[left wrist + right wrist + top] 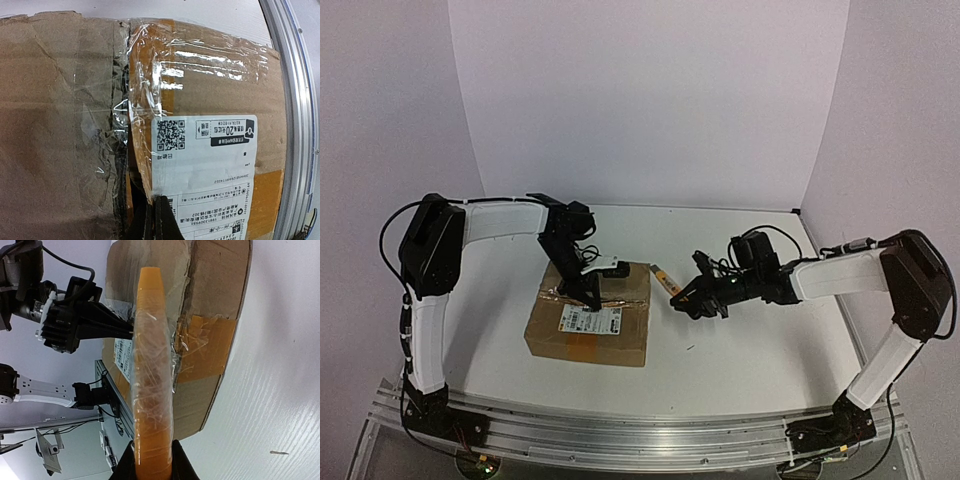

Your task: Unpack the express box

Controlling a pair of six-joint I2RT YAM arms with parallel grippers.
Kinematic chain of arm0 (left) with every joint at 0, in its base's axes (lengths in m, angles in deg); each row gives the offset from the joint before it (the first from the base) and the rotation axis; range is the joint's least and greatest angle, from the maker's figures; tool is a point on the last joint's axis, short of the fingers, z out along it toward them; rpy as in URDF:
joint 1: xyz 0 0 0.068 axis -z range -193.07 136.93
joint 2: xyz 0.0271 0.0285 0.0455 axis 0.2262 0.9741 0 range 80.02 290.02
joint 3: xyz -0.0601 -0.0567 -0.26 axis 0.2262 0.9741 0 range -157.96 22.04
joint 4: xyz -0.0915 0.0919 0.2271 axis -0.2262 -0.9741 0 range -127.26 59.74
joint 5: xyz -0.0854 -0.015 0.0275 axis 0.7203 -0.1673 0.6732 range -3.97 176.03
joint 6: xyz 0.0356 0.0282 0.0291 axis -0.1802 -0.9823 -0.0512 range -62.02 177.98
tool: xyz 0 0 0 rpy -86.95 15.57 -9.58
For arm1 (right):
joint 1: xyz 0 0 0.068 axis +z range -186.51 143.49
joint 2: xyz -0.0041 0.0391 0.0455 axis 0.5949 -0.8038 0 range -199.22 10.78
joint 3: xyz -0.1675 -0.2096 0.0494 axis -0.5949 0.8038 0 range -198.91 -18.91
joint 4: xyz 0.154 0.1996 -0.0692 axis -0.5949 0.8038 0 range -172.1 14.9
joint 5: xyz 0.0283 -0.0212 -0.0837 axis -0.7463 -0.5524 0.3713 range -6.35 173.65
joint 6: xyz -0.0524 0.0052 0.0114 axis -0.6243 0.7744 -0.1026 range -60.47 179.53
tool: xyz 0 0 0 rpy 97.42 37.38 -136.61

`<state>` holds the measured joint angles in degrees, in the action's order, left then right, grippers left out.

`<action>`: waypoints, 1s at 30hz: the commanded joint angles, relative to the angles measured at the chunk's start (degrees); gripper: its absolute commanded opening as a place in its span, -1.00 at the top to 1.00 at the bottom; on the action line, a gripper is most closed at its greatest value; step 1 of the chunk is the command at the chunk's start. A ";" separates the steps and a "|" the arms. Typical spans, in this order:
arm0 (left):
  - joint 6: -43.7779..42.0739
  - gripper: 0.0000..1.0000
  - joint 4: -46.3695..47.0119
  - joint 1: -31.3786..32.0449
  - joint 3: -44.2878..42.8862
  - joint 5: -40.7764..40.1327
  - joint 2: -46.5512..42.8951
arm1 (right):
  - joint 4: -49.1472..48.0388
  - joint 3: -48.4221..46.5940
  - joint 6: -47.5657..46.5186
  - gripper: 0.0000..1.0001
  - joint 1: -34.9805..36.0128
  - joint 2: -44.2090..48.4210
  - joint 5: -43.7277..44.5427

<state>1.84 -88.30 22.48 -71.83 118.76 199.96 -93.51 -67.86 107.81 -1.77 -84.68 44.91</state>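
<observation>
Express box (215, 315) partly hidden behind knife (152, 380) in right jaws.

**Top view.** Diffuse, even light is filling the scene. The white table (740, 340) is reading bright, the brown cardboard express box (588, 345) is casting only a faint shadow at its base, and fine detail is looking slightly soft.

**Left wrist view.** The clear tape (200, 55) is throwing white glare streaks. The silver aluminium rail (295, 125) is bowing at the right edge through lens distortion.

**Right wrist view.** The slim orange film-wrapped tool (152, 390) is glinting and is blurring where it nears the lens.
</observation>
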 commanded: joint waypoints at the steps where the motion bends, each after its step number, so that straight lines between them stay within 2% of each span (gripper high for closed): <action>1: -1.92 1.00 -0.32 0.05 1.11 -4.51 -1.62 | -3.95 3.56 3.56 1.00 -0.16 0.94 0.42; 6: -1.69 1.00 0.13 0.05 1.10 -4.69 -1.57 | -4.65 5.24 5.32 1.00 -0.19 1.16 1.04; 23: -1.69 1.00 1.57 0.09 1.67 -4.91 -1.54 | -11.52 1.48 7.53 1.00 1.41 -5.33 -2.90; 30: -1.85 1.00 1.93 0.06 1.93 -5.12 -1.45 | -12.93 3.34 7.79 1.00 1.65 -2.94 -2.45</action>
<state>1.88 -87.42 22.56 -71.19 118.34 199.74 -103.06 -64.19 115.57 -0.84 -89.71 44.35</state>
